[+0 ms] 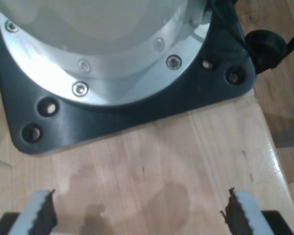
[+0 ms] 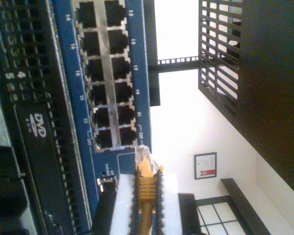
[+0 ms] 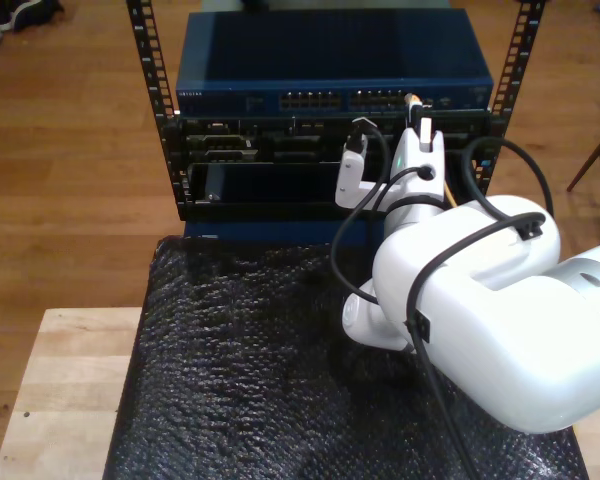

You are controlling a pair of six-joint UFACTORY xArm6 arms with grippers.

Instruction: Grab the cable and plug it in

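Note:
The cable is orange-yellow, and its clear plug sticks out past the fingertips of my second gripper, which is shut on it. The plug tip sits just short of the blue switch, beside the last ports of the port block and not inside one. In the exterior view my second gripper is raised to the switch face, with the cable tip at the right-hand port group. My first gripper is open over bare wood, nothing between its fingers.
A black rack holds the switch and darker units below it. A black bubbled mat covers the table in front. Black arm hoses loop by the second gripper. An arm's black base plate lies close ahead of my first gripper.

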